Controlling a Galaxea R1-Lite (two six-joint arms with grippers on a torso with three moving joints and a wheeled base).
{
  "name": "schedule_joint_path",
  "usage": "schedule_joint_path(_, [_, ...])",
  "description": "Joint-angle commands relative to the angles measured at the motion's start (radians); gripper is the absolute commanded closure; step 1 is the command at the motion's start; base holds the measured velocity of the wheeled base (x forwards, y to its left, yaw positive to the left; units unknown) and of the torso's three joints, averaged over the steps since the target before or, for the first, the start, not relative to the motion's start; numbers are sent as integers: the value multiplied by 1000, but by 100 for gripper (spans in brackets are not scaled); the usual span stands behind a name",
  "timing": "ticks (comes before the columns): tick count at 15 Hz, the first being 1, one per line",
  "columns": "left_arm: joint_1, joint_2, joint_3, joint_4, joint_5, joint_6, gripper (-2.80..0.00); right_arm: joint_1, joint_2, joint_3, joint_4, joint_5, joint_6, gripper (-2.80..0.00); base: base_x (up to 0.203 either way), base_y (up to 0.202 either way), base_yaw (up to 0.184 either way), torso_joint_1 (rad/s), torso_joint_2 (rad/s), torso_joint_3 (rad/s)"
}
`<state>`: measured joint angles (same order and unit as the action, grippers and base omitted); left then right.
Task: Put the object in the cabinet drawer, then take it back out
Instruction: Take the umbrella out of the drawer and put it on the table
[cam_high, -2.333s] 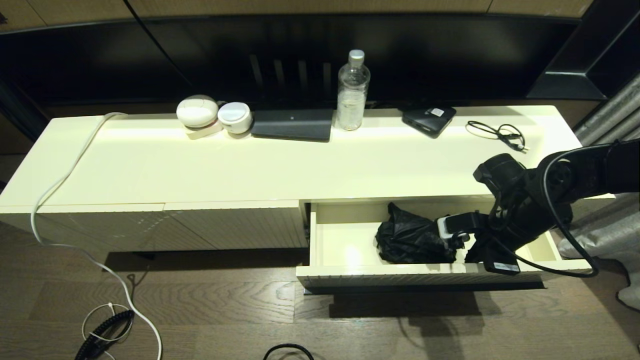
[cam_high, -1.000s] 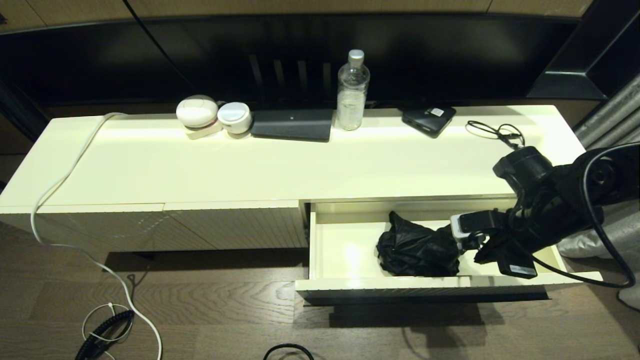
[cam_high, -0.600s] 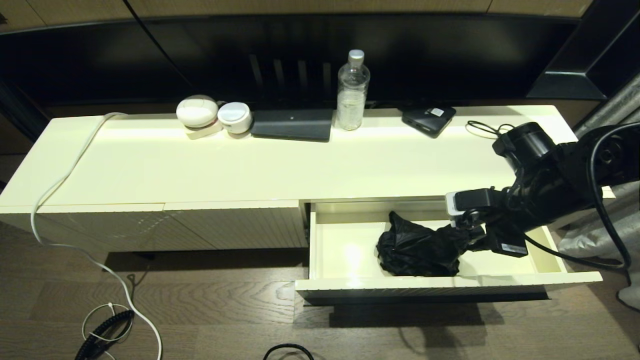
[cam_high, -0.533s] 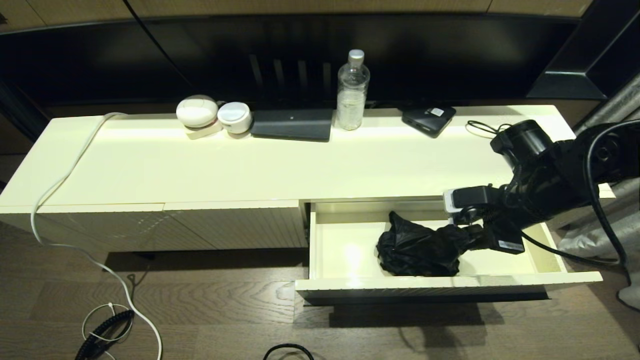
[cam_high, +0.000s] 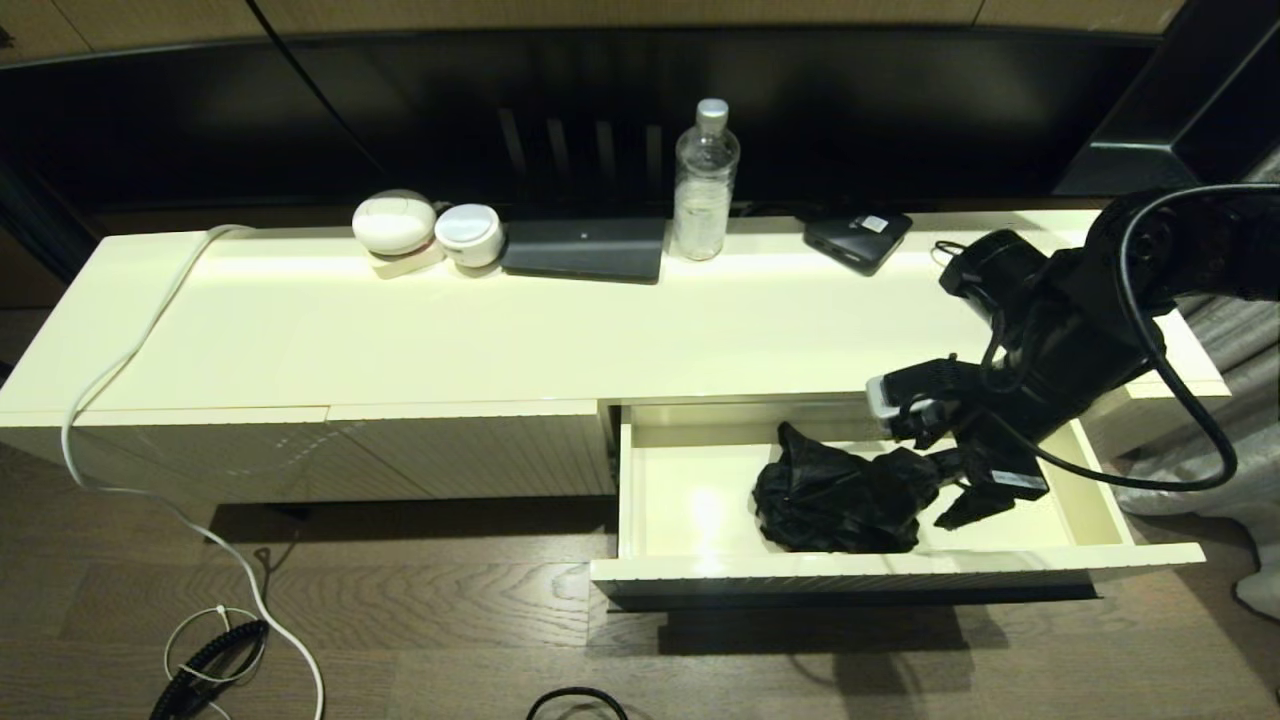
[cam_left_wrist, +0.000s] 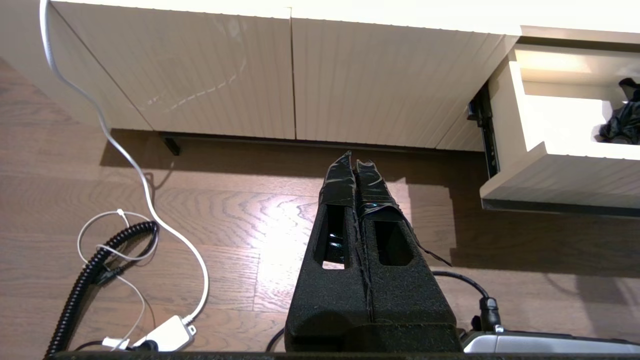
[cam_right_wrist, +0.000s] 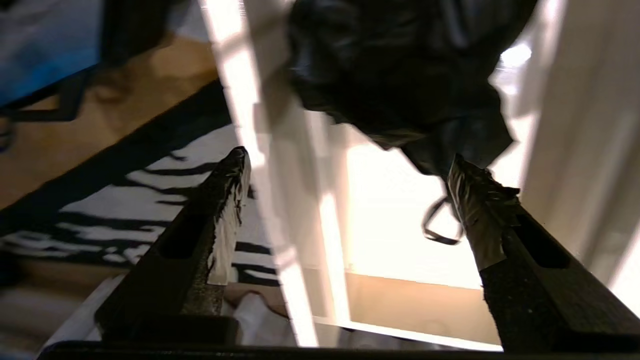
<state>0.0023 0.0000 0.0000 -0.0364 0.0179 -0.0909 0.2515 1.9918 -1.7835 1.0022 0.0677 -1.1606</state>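
Note:
The black umbrella (cam_high: 835, 490) lies bundled in the open cabinet drawer (cam_high: 900, 565), near its middle, handle end pointing right. My right gripper (cam_high: 948, 490) hovers open just beside that handle end, holding nothing. In the right wrist view the umbrella fabric (cam_right_wrist: 400, 65) lies ahead of the open right gripper (cam_right_wrist: 348, 157), and its thin wrist loop (cam_right_wrist: 435, 225) hangs by one fingertip (cam_right_wrist: 470, 200). The near fingertip is short of the drawer's front. My left gripper (cam_left_wrist: 356, 162) is shut and empty, parked low over the floor, with the drawer (cam_left_wrist: 550, 170) off to its side.
On the cabinet top (cam_high: 500, 330) stand a clear bottle (cam_high: 705, 185), a flat black box with a white sticker (cam_high: 858, 238), a dark flat device (cam_high: 585, 250) and two white round devices (cam_high: 425, 228). A white cable (cam_high: 110, 400) runs down to the floor.
My right arm has risen from low in the drawer and swung left toward the cabinet top. The drawer slid out slightly. The umbrella has stayed in the drawer.

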Motion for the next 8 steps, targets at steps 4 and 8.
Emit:
schedule_joint_path(4, [1,-2,0,0,1,-1,0,-2,87,-59,66,35,-7,-280,0,0,0,0,0,0])
schedule_joint_path(8, [1,-2,0,0,1,-1,0,-10,145,-131,47,34,-6,-280,0,0,0,0,0,0])
